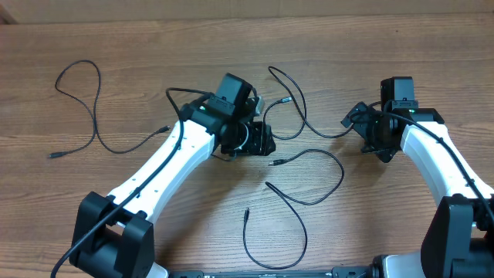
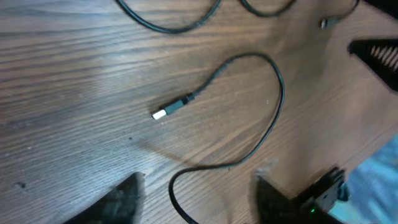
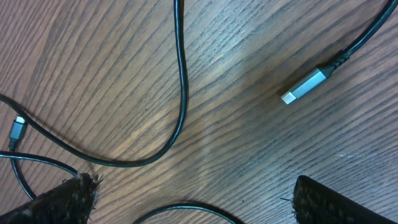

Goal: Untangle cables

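Several thin black cables lie loose on the wooden table. One cable (image 1: 93, 108) loops at the far left. Another cable (image 1: 297, 108) runs from the middle to my right gripper (image 1: 361, 126). One more cable curls in front. My left gripper (image 1: 264, 140) hovers at the centre. In the left wrist view its fingers (image 2: 118, 202) stand apart, a cable strand (image 2: 177, 196) running between them untouched, its silver plug (image 2: 161, 114) ahead. My right gripper (image 3: 193, 211) is open, with a cable arc (image 3: 186, 206) between its fingers and a silver plug (image 3: 305, 86) beyond.
The thick black wires on both white arms (image 1: 166, 162) (image 1: 440, 154) hang over the table. The table's front edge runs along the arm bases (image 1: 270, 272). In the left wrist view the right gripper's dark finger (image 2: 379, 53) shows at the upper right.
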Robot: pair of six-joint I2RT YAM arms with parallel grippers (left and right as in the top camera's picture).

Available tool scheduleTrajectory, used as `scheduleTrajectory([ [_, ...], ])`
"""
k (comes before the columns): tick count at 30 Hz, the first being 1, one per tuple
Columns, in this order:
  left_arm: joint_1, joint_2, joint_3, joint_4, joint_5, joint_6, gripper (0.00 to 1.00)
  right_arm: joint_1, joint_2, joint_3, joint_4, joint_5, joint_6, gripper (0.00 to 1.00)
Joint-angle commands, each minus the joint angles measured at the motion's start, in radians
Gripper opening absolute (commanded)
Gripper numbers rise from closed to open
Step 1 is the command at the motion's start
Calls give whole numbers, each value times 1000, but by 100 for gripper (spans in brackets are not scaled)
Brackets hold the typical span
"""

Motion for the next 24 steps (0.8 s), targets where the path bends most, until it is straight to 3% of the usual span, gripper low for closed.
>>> scheduleTrajectory([
  [1, -28, 8, -6, -4, -3, 0, 34, -2, 6, -5, 5, 14, 3, 100],
  [4, -57, 8, -7, -4, -3, 1, 6, -1, 6, -5, 5, 14, 3, 100],
  [5, -67, 8, -7, -5, -3, 1, 4, -1, 6, -5, 5, 14, 3, 100],
  [9, -110, 8, -7, -7, -21, 2, 4, -1, 6, -5, 5, 14, 3, 100],
  [18, -201, 8, -7, -64, -206, 1, 7, -2, 6, -5, 5, 14, 3, 100],
  [20, -206, 8, -7, -76, -212, 0, 20, -1, 6, -5, 5, 14, 3, 100],
  [24, -206, 8, -8, -113, -262, -116, 32, -1, 6, -5, 5, 14, 3, 100],
])
